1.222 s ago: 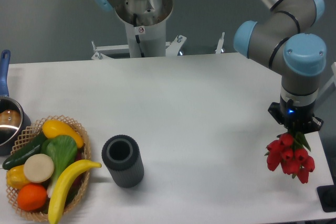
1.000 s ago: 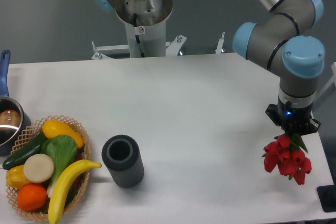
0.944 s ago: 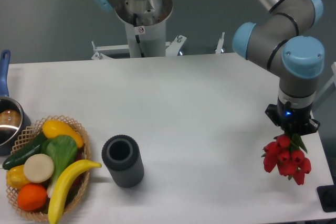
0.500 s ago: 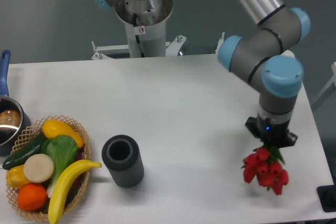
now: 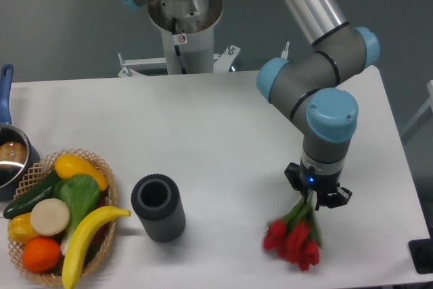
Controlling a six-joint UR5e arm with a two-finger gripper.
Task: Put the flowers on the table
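Observation:
A bunch of red tulips point(image 5: 292, 240) with green stems hangs from my gripper point(image 5: 313, 197), which is shut on the stems. The blooms point down and to the left, low over the white table point(image 5: 223, 133) near its front right part; I cannot tell whether they touch it. The fingertips are hidden behind the wrist and the stems.
A dark grey ribbed vase point(image 5: 157, 207) stands upright left of the flowers. A wicker basket point(image 5: 101, 241) with fruit and vegetables sits at the front left. A blue-handled pot point(image 5: 9, 157) is at the left edge. A black object point(image 5: 423, 255) sits at the front right corner.
My arm has carried the tulips leftward from the table's right edge toward the front middle, and lower. The bunch now tilts down and to the left.

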